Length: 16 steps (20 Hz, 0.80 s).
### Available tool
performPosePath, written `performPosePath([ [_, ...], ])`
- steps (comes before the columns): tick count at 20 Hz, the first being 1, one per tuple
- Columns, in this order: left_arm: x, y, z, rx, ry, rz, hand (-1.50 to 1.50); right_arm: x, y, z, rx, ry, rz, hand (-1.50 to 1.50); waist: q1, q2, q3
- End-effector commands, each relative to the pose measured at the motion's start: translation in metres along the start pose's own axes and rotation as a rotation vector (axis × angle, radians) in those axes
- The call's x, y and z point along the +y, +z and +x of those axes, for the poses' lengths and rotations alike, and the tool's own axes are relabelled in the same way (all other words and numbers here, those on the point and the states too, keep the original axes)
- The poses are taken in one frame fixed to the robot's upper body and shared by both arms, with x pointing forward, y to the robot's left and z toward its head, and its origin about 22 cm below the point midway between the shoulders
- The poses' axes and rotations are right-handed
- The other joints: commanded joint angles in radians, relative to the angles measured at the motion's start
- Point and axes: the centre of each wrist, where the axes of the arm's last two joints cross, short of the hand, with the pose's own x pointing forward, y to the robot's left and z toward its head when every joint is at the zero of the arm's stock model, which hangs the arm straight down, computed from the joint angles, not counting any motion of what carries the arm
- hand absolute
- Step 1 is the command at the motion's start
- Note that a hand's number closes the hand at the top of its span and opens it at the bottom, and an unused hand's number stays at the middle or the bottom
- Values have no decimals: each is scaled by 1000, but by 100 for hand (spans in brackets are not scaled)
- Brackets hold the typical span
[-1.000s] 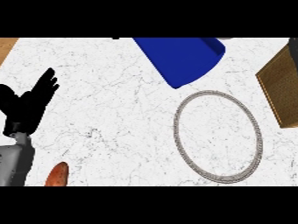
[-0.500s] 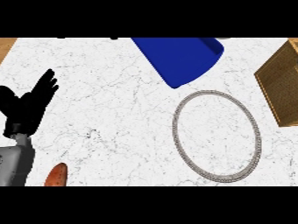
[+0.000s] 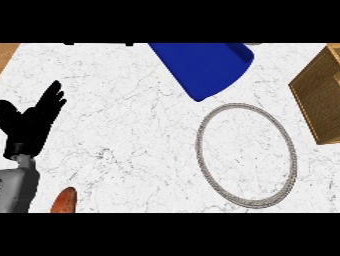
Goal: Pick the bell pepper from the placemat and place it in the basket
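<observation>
White marble-patterned worktop (image 3: 129,135) fills the head view; a strip of wood shows at its upper left edge. Lying on it: blue container (image 3: 202,65) at top centre, a grey ring-shaped rim (image 3: 245,154) right of centre, a wooden basket (image 3: 326,102) at the right edge, and an orange-red object (image 3: 64,201), partly cut off, at lower left.

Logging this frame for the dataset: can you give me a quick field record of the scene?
surface: white marble counter
left hand: open, fingers up, resting at the view's left
right hand: cannot tell, only a dark shape at the right edge
basket: wooden, right edge, partly cut off
container: blue, top centre
ring: grey, flat on counter, below blue container
bell pepper: not identifiable
orange-red object: bottom edge, beside left forearm
</observation>
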Motion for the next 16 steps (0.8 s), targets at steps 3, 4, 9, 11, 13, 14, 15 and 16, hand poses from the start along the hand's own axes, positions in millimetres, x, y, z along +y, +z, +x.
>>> performPosePath([
  [3,14,4,-10,22,9,25,0,-20,-27,4,209,-283,-189,-150,-24,-9,-2],
  [4,21,2,4,13,-9,11,0,-23,-18,9,239,-310,-172,-150,-23,-13,-1],
  [9,19,6,-9,37,23,54,0,-32,-4,-16,279,-376,-216,-150,-70,-33,-3],
  [11,27,10,-16,66,27,62,0,-41,8,-21,312,-378,-179,-150,-80,-39,-3],
  [13,28,16,-24,72,23,80,0,-48,39,-25,321,-391,-104,-150,-89,-45,-3],
  [14,29,25,-25,70,19,80,0,-46,38,-49,311,-334,-109,-150,-89,-50,-2],
  [15,21,12,-15,58,14,80,0,-53,49,-48,301,-329,-57,-150,-100,-43,-3],
  [16,37,8,-16,61,10,78,0,-57,56,-50,296,-351,-37,-150,-105,-42,-4],
])
